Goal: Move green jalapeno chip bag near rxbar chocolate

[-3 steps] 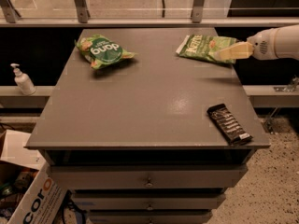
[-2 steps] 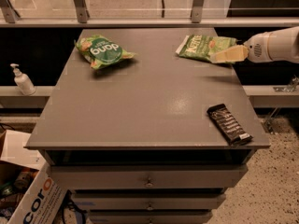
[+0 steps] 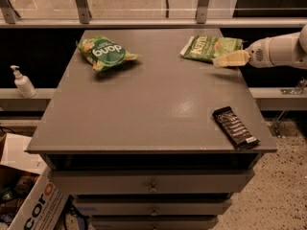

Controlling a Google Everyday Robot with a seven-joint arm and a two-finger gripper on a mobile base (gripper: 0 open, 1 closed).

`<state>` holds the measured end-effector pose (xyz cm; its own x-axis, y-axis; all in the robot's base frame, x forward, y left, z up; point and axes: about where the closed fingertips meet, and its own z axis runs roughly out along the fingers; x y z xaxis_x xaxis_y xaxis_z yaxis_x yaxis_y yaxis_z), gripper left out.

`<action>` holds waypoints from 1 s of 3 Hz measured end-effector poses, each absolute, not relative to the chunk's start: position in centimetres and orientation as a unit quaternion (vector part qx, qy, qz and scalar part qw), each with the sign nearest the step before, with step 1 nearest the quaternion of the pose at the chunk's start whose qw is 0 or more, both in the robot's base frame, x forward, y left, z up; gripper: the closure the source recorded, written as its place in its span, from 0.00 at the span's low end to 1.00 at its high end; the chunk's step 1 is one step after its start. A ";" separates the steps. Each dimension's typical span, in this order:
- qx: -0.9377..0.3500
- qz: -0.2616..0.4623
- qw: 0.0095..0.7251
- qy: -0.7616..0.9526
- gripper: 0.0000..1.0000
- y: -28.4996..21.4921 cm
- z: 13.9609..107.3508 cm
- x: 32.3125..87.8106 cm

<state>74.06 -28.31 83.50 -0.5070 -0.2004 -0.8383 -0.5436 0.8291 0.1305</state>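
Note:
The green jalapeno chip bag [image 3: 207, 48] lies flat at the far right of the grey table [image 3: 144, 109], with white "Kettle" lettering. The rxbar chocolate [image 3: 235, 127], a slim black bar, lies near the table's front right corner. My gripper [image 3: 225, 60] reaches in from the right on a white arm, its pale fingers over the near right part of the chip bag.
A puffier green bag [image 3: 104, 53] with a dark circle lies at the far left of the table. A pump bottle [image 3: 22, 82] stands on a ledge to the left. A cardboard box [image 3: 29, 200] sits on the floor at lower left. Drawers are below the tabletop.
The gripper has moved a little to the left and down over the chip bag's near right end. The bags and the bar have not moved.

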 end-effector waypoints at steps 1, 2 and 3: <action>-0.218 0.192 0.448 0.845 0.41 -28.6 83.4 74.2; -0.218 0.188 0.454 0.843 0.63 -29.2 83.6 74.1; -0.224 0.186 0.465 0.836 0.87 -29.4 84.4 73.7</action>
<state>73.74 -29.39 84.40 -0.4684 -0.2012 -0.8603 -0.5471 0.8306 0.1037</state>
